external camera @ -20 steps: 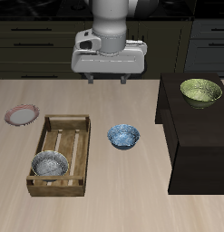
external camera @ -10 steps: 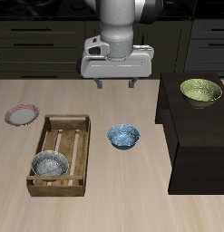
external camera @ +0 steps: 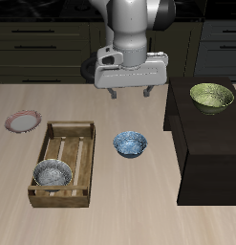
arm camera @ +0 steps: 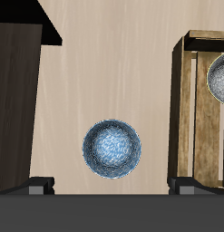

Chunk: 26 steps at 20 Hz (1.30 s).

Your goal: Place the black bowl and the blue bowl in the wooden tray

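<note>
Wooden tray (external camera: 63, 164) sits on the table, the black bowl (external camera: 53, 173) already inside its front end. Blue bowl (external camera: 130, 144) rests just beside the tray, untouched. Gripper (external camera: 129, 93) hangs above, fingers spread, empty; next, descend onto the bowl's rim.

Exterior view high, facing table front, wrist view straight down, sharing blue bowl (external camera: 130, 144) (arm camera: 112, 149), wooden tray (external camera: 54, 130) (arm camera: 184, 109).

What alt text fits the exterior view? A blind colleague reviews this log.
A robot gripper hangs open above a table, behind the blue bowl. Beside that bowl, the wooden tray holds the black bowl at its near end.
</note>
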{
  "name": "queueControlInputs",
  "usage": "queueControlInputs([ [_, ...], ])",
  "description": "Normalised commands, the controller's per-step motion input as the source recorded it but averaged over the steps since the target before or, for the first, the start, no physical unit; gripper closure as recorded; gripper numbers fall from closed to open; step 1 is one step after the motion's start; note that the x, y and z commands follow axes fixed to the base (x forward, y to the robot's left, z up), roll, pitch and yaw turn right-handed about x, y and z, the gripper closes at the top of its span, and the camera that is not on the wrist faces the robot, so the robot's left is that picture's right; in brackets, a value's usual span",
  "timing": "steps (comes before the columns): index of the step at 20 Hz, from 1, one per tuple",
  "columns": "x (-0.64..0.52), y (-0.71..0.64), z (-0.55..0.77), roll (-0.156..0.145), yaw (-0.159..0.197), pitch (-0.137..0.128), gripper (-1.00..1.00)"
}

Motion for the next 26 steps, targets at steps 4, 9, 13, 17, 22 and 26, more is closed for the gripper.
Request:
queueControlInputs([
  [4,0.03,0.16,-0.15,0.032,0.014,0.016,-1.00],
  [9,0.03,0.16,-0.20,0.027,0.003,0.017,-1.00],
  [13,-0.04,0.04,-0.13,0.002,-0.021,0.003,-1.00],
  [17,-0.10,0.11,-0.17,0.023,0.003,-0.002,-1.00],
  [22,-0.08,0.06,-0.15,0.007,-0.014,0.003,-1.00],
  [26,0.02,-0.04,-0.20,-0.006,-0.006,0.019,-1.00],
])
